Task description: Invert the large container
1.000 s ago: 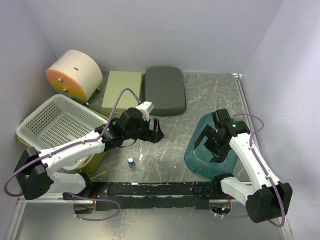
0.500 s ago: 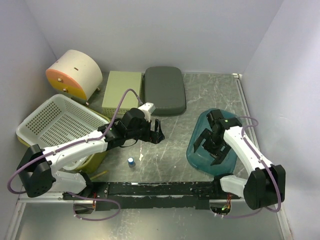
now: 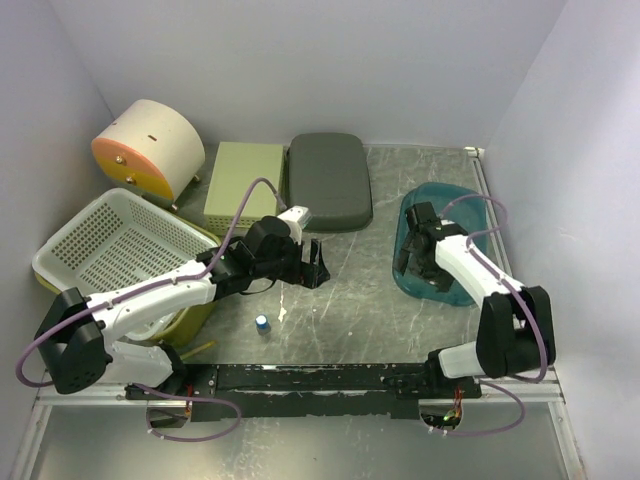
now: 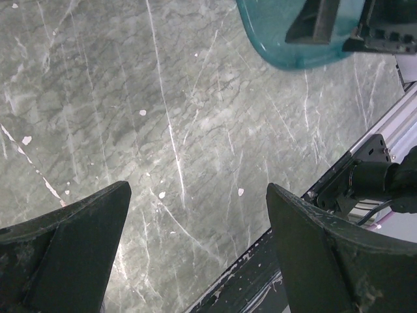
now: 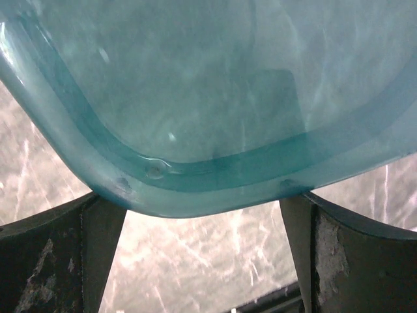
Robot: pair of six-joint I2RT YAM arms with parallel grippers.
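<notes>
Container (image 3: 437, 196) farther back — near wall (image 3: 560, 150)

A large teal container (image 3: 462, 198) of translucent plastic (rounded corners, a thick raised rim (image 5: 195, 173)) is being shown on the right side of the grey marbled table (image 3: 350, 290). It is apparently lying flat, with the open right gripper pushing it back.

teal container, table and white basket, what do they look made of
Teal container: likely translucent glossy plastic; light shows faintly through it and its rim looks moulded. Table: grey stone-look surface with white veins, possibly marble or a printed laminate. White basket: probably plastic, with perforated grid walls.
</notes>
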